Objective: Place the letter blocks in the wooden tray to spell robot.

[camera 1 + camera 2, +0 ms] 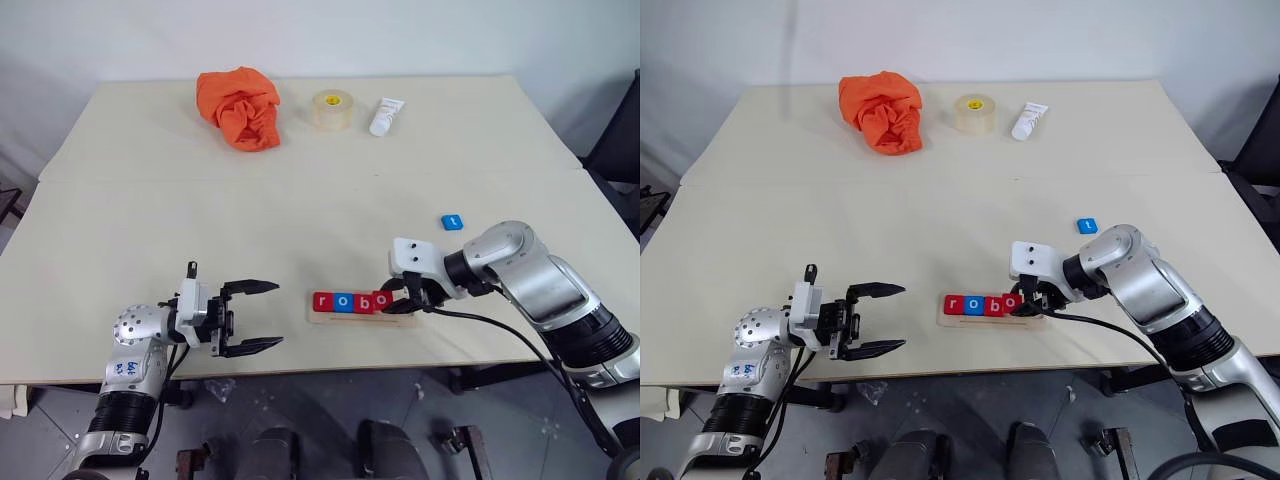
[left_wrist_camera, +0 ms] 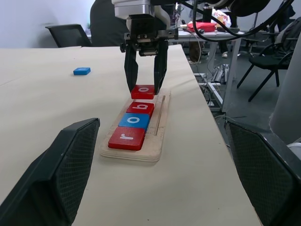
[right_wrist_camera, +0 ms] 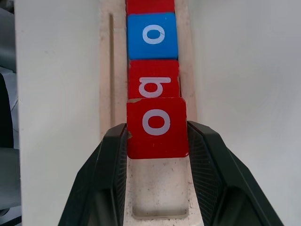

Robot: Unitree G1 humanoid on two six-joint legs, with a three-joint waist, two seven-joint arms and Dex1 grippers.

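Wooden tray (image 1: 400, 318) near table edge holds r, o, b. Right gripper (image 3: 157, 141) clamped on second red o tile (image 3: 157, 127), lowering into fourth slot. Blue t tile (image 1: 453, 222) loose, far right of tray, left to place. Left gripper (image 1: 258, 316) spread apart, empty.

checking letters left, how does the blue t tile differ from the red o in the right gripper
The t tile is blue; the o tile is red. The t lies loose on the table, apart from the tray; the o sits over the tray's row, pinched by the right gripper. Both are small square tiles with white letters.
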